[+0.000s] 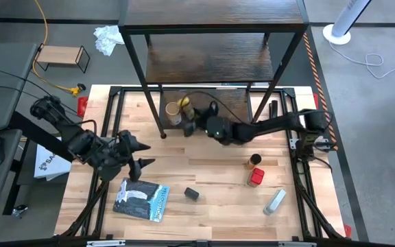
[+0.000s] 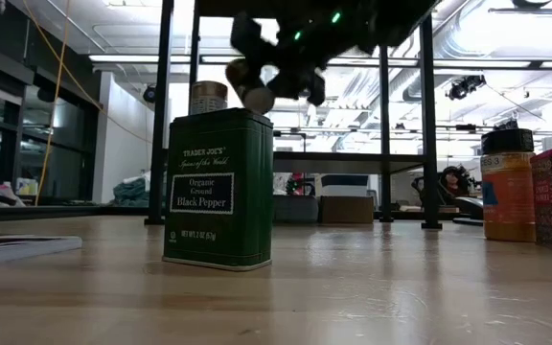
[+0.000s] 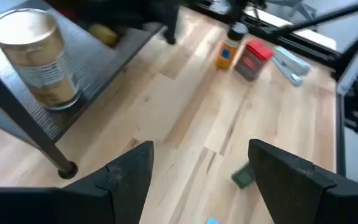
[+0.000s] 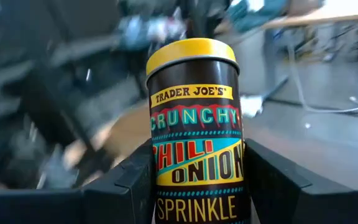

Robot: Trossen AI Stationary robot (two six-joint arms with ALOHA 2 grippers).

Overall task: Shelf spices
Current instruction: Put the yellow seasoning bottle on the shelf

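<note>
My right gripper point(image 1: 192, 116) is shut on the yellow-lidded jar point(image 4: 194, 124), held in the air by the shelf's point(image 1: 211, 62) lowest board point(image 3: 98, 68). A tan-lidded jar point(image 3: 39, 56) stands on that board. The brown jar point(image 1: 254, 161) and the red one point(image 1: 255, 177) stand on the table at the right. The small dark pepper tin point(image 2: 220, 187) stands mid-table near the front. My left gripper point(image 1: 146, 155) hangs open over the table's left part, above the packet's far edge, with nothing between its fingers point(image 3: 129, 180). My right gripper pinches the yellow-lidded jar by the lower half of its body point(image 4: 166, 180), one finger point(image 4: 126, 186) on each side. It reaches in nearly level from the table's right side. The jar is lifted clear of the table, lid end point(image 4: 191, 53) free beyond the fingers.
A flat blue-grey packet point(image 1: 140, 199) lies at the near left, a grey-white stapler point(image 1: 274, 201) at the near right. The shelf's black leg point(image 3: 67, 168) stands on the table near the tan-lidded jar. Bare wood lies mid-table between the arms point(image 1: 204, 165).
</note>
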